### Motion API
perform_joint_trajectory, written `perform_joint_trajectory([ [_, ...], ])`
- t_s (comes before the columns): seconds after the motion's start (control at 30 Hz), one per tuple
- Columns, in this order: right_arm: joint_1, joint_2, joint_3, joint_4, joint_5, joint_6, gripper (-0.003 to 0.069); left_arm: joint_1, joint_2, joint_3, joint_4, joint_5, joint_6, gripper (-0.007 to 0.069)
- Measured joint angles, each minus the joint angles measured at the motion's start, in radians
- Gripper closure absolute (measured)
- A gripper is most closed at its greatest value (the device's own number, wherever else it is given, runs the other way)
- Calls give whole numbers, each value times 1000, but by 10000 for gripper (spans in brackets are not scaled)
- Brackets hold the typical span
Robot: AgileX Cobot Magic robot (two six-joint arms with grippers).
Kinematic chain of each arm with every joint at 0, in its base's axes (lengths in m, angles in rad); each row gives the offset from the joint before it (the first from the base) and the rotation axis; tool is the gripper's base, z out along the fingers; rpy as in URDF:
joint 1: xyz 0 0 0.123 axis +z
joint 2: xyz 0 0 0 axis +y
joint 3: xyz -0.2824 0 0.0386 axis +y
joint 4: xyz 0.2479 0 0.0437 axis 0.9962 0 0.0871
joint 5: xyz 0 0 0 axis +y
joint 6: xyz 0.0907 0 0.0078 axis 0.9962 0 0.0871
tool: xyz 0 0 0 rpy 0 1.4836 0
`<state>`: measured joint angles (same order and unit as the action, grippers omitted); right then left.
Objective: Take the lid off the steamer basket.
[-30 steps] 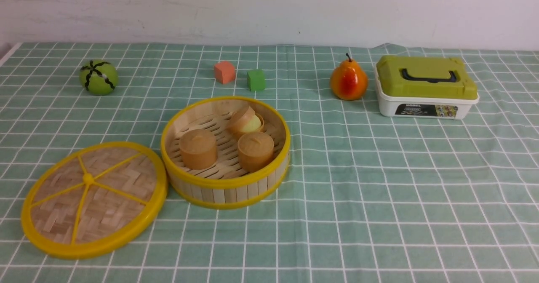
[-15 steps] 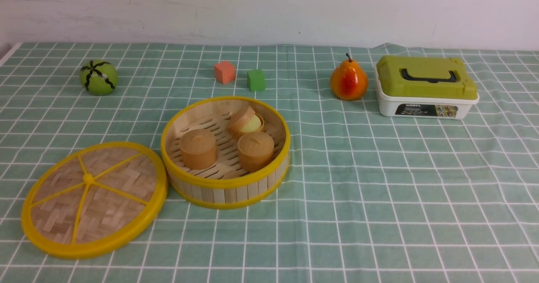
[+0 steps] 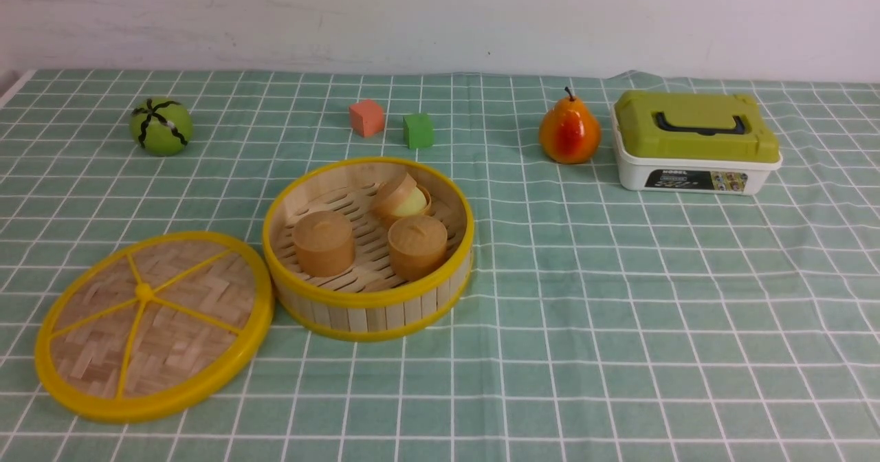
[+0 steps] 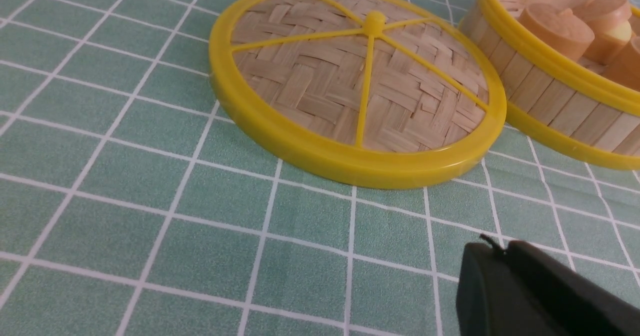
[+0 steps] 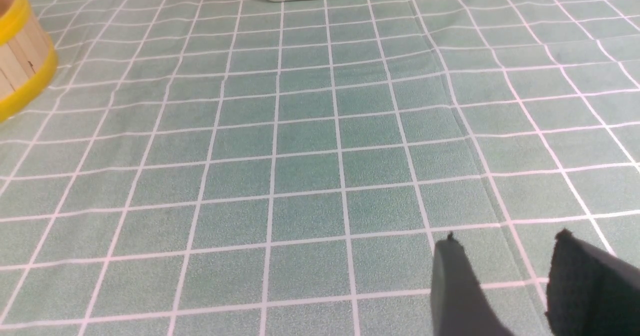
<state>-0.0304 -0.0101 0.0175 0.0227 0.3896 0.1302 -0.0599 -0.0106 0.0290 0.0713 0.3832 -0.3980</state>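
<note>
The steamer lid (image 3: 144, 291) is off the steamer basket (image 3: 368, 300) and lies flat on the counter (image 3: 550, 379), just beside it. So the job looks done, and I think this is the rest at the end. The next move calls for nothing more than keeping both arms away from the lid and the basket.

The left tool (image 4: 492, 243) has its tips very near each other, but I cannot tell if they meet. I see nothing in them. The lid is ahead of this tool, apart from it, with bare cloth between. The steamer basket is ahead too, past the lid's near edge and more to the right.

The right tool (image 5: 507, 236) has its tips spread apart, with nothing between them. From it, the steamer basket is ahead and to the left, well apart.
</note>
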Motion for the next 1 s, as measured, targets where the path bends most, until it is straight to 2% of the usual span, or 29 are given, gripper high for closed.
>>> perform_joint_trajectory([
  [1.0,0,0,0,0,0,0,418,0,0,0,0,0,0,566],
])
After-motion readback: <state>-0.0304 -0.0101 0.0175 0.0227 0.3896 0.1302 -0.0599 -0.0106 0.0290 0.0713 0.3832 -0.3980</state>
